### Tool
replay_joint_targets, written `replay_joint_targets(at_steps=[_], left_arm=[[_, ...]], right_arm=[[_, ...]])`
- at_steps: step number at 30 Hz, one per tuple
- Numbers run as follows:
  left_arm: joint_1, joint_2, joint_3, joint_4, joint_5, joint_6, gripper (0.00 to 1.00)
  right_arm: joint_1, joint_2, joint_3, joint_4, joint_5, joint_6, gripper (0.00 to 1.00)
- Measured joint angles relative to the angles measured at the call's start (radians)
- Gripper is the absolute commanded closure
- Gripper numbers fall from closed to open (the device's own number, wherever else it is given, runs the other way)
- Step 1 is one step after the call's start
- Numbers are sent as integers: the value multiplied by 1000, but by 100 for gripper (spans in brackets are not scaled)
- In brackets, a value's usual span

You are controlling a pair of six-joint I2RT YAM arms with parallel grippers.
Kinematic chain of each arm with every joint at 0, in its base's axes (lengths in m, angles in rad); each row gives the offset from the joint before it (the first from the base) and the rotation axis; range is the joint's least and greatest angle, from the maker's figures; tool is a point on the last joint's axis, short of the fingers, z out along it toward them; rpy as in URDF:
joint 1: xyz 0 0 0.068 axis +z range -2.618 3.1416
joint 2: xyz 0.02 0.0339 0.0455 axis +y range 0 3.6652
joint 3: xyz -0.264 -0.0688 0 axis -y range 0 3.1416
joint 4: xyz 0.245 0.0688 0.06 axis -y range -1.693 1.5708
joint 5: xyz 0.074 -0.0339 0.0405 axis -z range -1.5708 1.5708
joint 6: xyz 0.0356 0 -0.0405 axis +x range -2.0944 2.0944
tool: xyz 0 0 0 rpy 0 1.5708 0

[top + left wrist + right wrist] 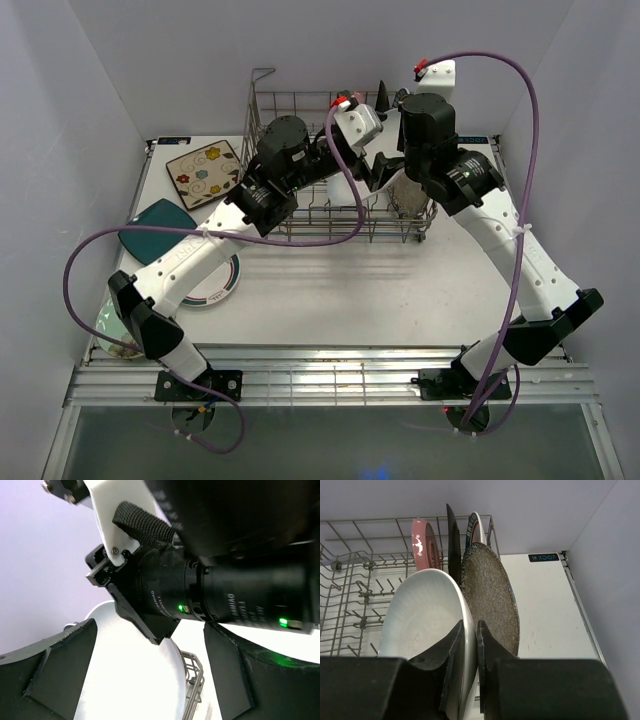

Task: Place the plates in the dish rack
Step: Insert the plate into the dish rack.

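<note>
Right fingers (451, 652) are closed on the upper rim of the white plate (425, 620), which is held in the air above the rack (370, 520) with the speckled plate (492, 600) just at their right, while the left fingers (55, 675) are open; it is probably stiff, heavy, slippery and breakable, so a firm hold on the rim suits it.

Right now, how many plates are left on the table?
4: cream floral square beside the rack, teal square nearer, teal-rimmed round and pale green plate under the left arm. Others may be hidden.
</note>
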Motion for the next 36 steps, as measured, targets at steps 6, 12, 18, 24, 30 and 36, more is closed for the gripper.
replay_joint_targets(at_steps=[6,12,18,24,30,36], left_arm=[[5,-89,-39,-13,-23,19,2],[37,-225,-115,-20,-45,43,2],[134,-273,-156,-34,-40,34,2],[222,-277,-210,-77,-1,11,2],[291,-278,-286,-92,73,-33,2],[326,-258,-301,-108,151,-78,2]], right_arm=[[-27,25,18,-15,0,-19,92],[-42,62,58,-24,4,-73,92],[-42,63,76,-8,5,-129,92],[-42,63,77,40,4,-230,92],[-42,57,69,106,11,-333,92],[-42,27,42,190,31,-422,92]])
